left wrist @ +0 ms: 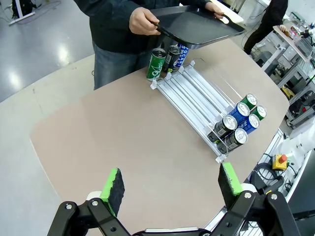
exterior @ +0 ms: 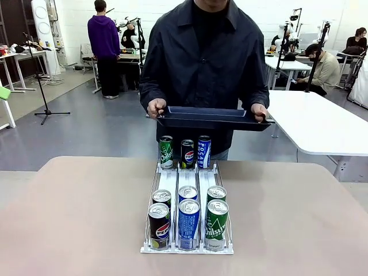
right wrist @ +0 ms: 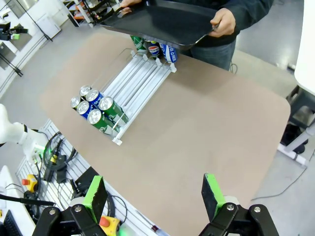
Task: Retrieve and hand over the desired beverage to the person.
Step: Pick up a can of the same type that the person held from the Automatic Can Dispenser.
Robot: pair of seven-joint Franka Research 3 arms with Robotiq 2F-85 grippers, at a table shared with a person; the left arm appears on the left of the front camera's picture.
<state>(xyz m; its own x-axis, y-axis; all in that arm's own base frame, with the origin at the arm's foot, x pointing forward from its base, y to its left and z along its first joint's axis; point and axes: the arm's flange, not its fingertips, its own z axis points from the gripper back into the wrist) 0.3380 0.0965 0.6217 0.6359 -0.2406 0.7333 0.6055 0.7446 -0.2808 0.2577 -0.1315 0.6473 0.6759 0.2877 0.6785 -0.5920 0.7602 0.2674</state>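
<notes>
**A:** At the desk's far edge, front view: person (exterior: 204, 52) in a dark jacket holds a flat black tray (exterior: 210, 118) level, one hand per end, just above three upright cans (exterior: 187, 153). Prob. held out to take a drink.

**B:** Rest of the stock?

**A:** White rack (exterior: 171, 179), three lanes w/ thin wire rails, runs down the middle of the desk (exterior: 75, 213) toward the near edge. Six cans are bunched at its near end, two per lane. The front row is black cola can (exterior: 158, 225), blue can (exterior: 188, 223) and green can (exterior: 217, 224), tops tilted toward the robot's side. Lanes look sloped, so I'd guess cans slide down to the stop. Smooth metal cylinders, glossy print, pull-tab lids.

**B:** Which one's wanted?

**A:** Can't tell; nobody's pointing.

**B:** Left wrist view?

**A:** Left gripper (left wrist: 171, 181) hangs high by the near edge, left of the rack. Jaws are spread wide w/ nothing btwn them; green pads (left wrist: 114, 186) look rubbery. Cans are well apart from it. Desktop's matte tan, rounded corners.

**B:** Right wrist view?

**A:** Same story. Right gripper (right wrist: 154, 195) is spread and empty, high by the near edge on the rack's other side. The tray has a raised lip and a smooth plastic-looking underside. It hangs over the rack's far end.
</notes>
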